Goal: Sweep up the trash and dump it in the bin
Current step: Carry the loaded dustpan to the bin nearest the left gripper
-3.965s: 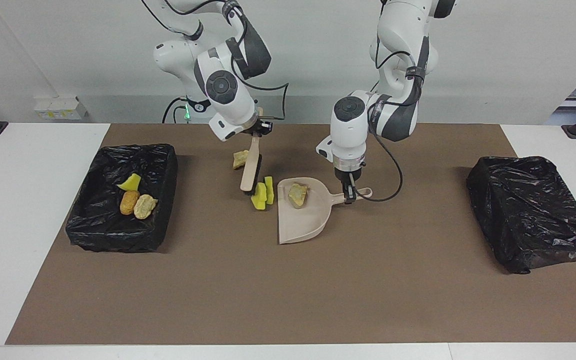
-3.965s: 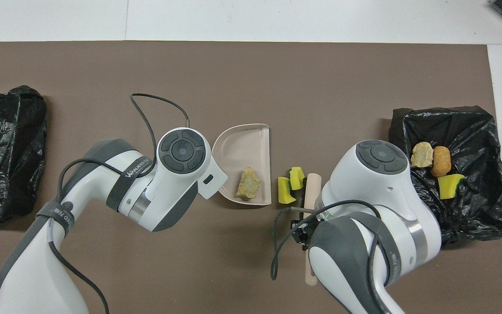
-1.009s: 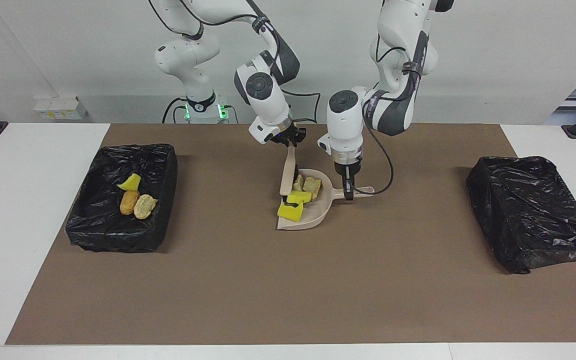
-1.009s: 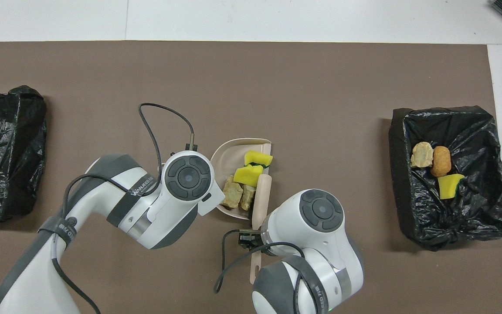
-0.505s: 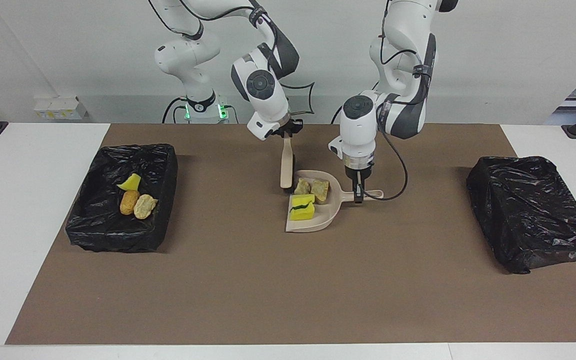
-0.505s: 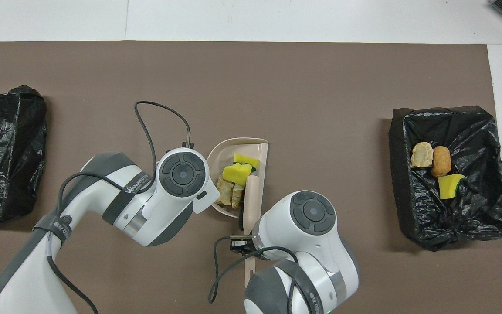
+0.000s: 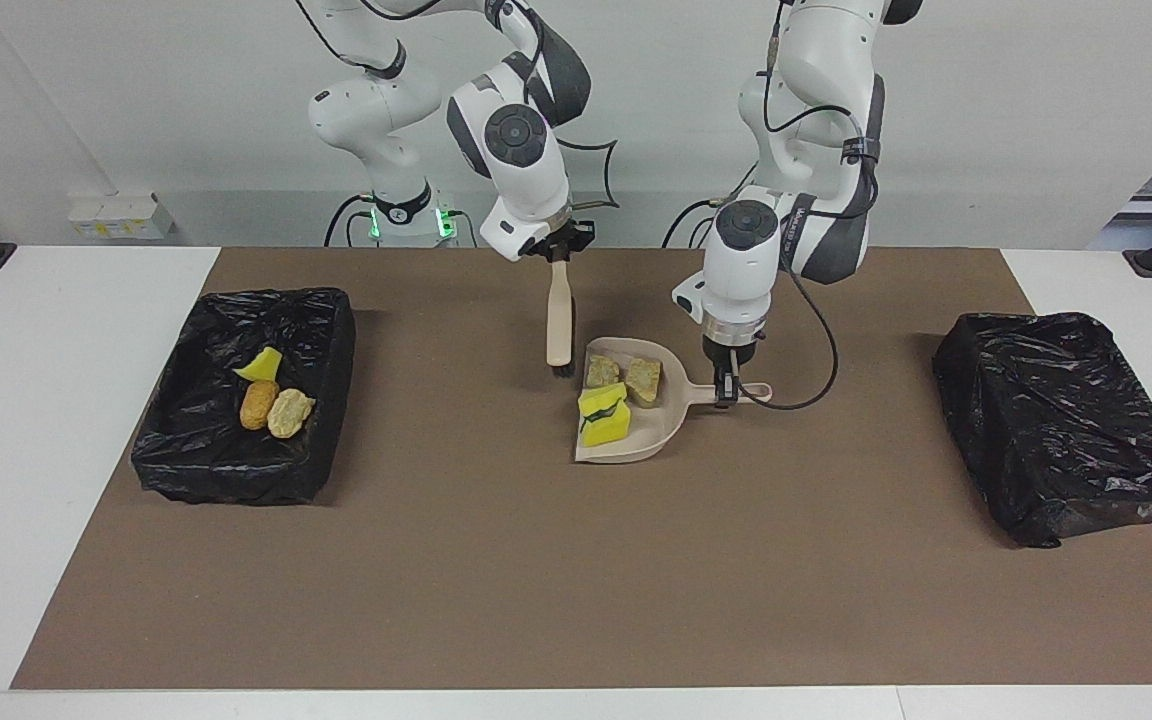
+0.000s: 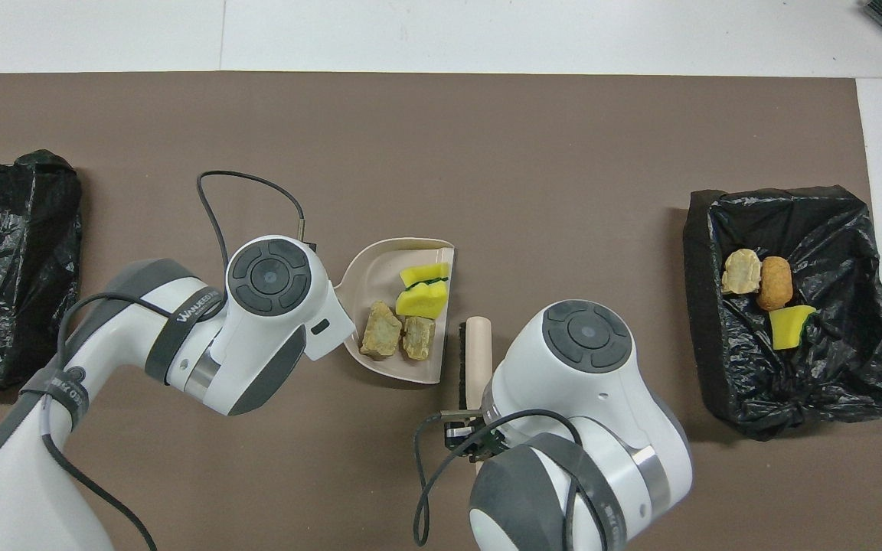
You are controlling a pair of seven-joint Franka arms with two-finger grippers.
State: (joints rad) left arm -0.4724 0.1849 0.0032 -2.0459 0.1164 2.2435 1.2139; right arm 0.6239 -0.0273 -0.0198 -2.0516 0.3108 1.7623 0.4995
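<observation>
1. Dustpan [image 7: 636, 425], beige, is set on the brown mat [image 7: 556, 580] at mid-table; it is taken as the landmark below.
2. Four trash pieces are carried in the dustpan: two yellow sponge bits [image 7: 604, 413], one green-backed, and two beige foam lumps [image 7: 626, 376].
3. Left gripper [image 7: 730, 385] is closed on the dustpan's handle, fingers narrow.
4. Right gripper [image 7: 558, 250] is clamped on the beige brush [image 7: 558, 325], which is held roughly level just beside the dustpan's open edge, on the right arm's side.
5. Open black-lined bin [image 7: 241, 395] is placed well apart from the dustpan, toward the right arm's end; three pieces [image 7: 271, 395] are held in it: yellow, orange-brown, beige.
6. Second black bag [image 7: 1061, 425] is placed well apart from the dustpan, toward the left arm's end.
</observation>
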